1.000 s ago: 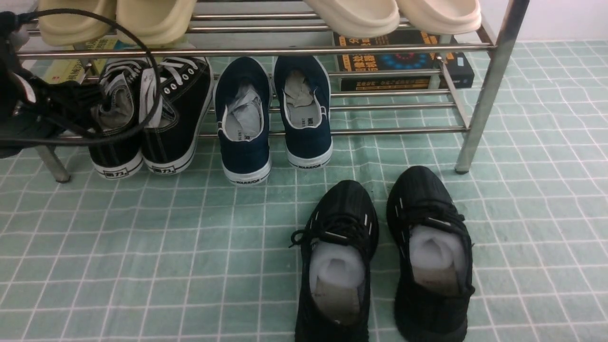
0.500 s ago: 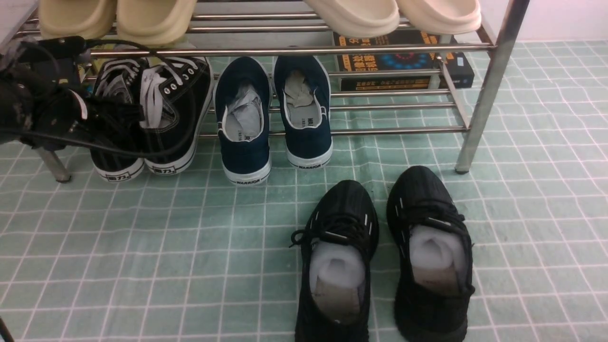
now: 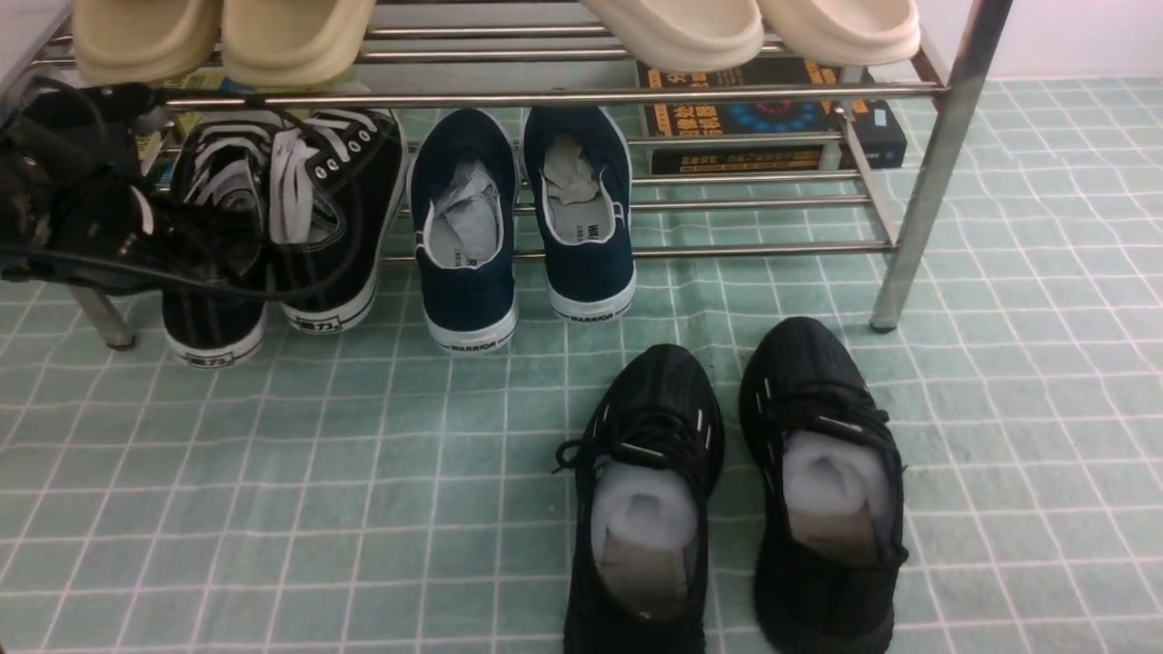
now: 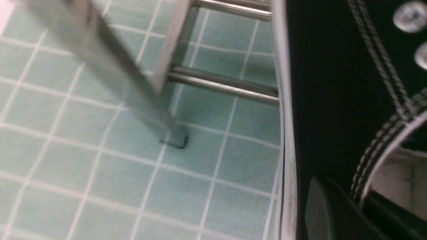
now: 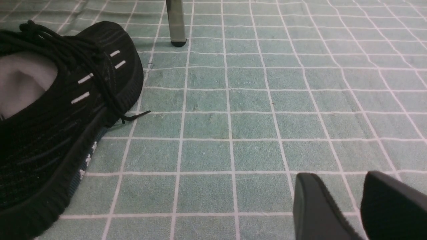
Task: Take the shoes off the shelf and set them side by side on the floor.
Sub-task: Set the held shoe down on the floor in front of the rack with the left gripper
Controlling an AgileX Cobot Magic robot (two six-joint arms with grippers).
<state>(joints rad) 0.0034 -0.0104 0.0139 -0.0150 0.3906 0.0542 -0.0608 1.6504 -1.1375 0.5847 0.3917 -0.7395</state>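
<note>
Light, soft canvas shoes (image 3: 273, 213) at left end of shelf (image 3: 929, 182): best taken by firmer collar, apparently pinched there by left hand (image 4: 353, 213); right hand (image 5: 347, 206) empty, slightly parted.

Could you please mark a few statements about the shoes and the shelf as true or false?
1. The navy slip-ons sit on the lower tier of the shelf. True.
2. The black knit trainers are on the shelf. False: they stand on the floor in front of it.
3. The right gripper holds a trainer. False: it is open and empty, over bare floor beside one trainer.
4. The left canvas sneaker has its heel further out from the shelf than the right canvas sneaker. True.
5. The top tier is bare. False: cream slippers lie on it.
</note>
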